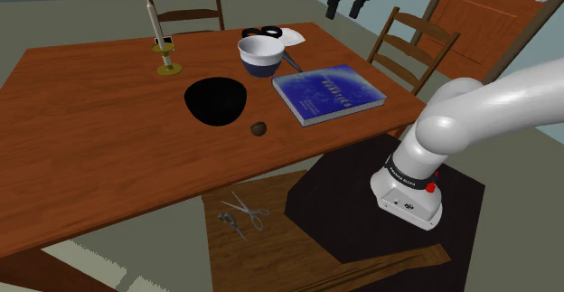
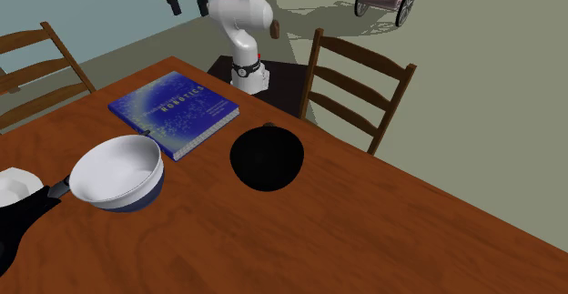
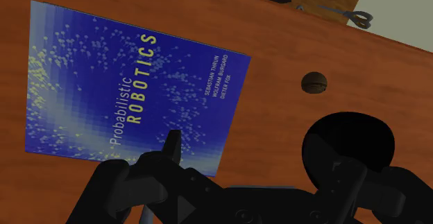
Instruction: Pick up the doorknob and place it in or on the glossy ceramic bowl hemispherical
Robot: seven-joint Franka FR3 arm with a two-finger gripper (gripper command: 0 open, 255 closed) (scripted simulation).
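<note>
While the gripper (image 1: pixel 349 5) is hanging high at the top edge of the shoulder view, its fingers standing apart and gripping nothing, the doorknob (image 1: pixel 258 128) is lying on the table (image 1: pixel 90 136) near the frame's centre. It is sitting just right of and below the black bowl (image 1: pixel 217 101), not touching it. Being small and rounded, the knob is liable to roll or squirt away if the fingers are closing off-centre. A descent drifting left is risking a knock on the bowl's rim. The book (image 1: pixel 328 93) is crowding the upper right. With a white bowl (image 1: pixel 262 55) also sitting higher up, the drop is risking the wrong dish; the black one is looking more hemispherical.
</note>
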